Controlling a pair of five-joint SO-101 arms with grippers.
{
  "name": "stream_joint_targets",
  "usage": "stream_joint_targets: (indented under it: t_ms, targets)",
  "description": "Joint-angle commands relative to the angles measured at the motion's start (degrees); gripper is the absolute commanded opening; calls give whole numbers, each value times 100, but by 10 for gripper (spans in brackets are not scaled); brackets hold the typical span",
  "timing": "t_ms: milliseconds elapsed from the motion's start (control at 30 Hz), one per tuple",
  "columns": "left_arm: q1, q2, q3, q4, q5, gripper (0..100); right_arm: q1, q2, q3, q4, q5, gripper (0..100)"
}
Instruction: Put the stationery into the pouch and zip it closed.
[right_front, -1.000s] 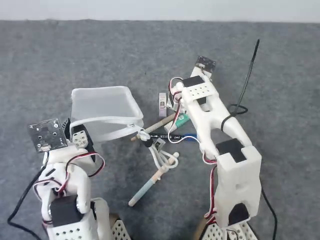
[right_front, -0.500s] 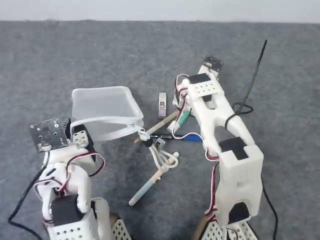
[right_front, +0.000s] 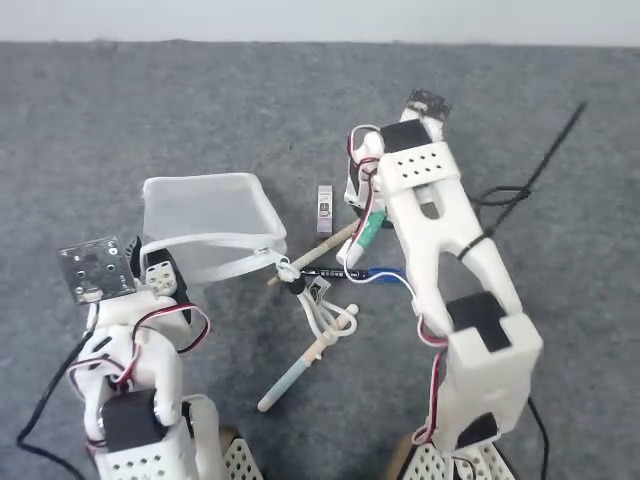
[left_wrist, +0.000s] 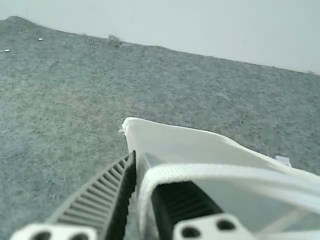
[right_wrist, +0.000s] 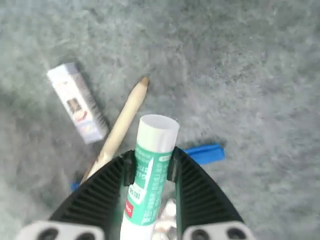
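Observation:
A translucent white pouch (right_front: 208, 222) stands open at the left of the table. My left gripper (right_front: 158, 272) is shut on its near rim; the white zipper band (left_wrist: 210, 172) runs between the ribbed fingers (left_wrist: 102, 192). My right gripper (right_front: 366, 228) is shut on a green-and-white glue stick (right_wrist: 150, 170), held just above the pile of stationery. Below it lie a small white eraser box (right_wrist: 77, 102), a wooden pencil (right_wrist: 122, 125) and a blue pen (right_wrist: 202, 154). A pale blue pen (right_front: 298, 368) lies nearer the arm bases.
A white cord loops over the pens at the centre. A black cable tie (right_front: 540, 170) sticks out from the right arm. Grey carpet (right_front: 150, 110) stretches open behind the pouch and to the far right.
My right arm has risen a little with the glue stick in its grip. The left arm and the pouch have stayed still.

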Motion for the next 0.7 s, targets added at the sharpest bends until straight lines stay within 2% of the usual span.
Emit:
stream_joint_targets:
  t_ms: [0, 333, 533, 667]
  targets:
    - [0, 35, -462, -114, -105, 13, -66, -857, -343, 374, 519, 6]
    - [677, 290, -1640, 193, -220, 13, 171, -1077, -334, 532, 536, 6]
    - [712, 2040, -3037, 396, -202, 13, 224, -1077, -334, 523, 536, 6]
    - [721, 3226, -4171, 835, -185, 13, 224, -1077, -334, 514, 536, 6]
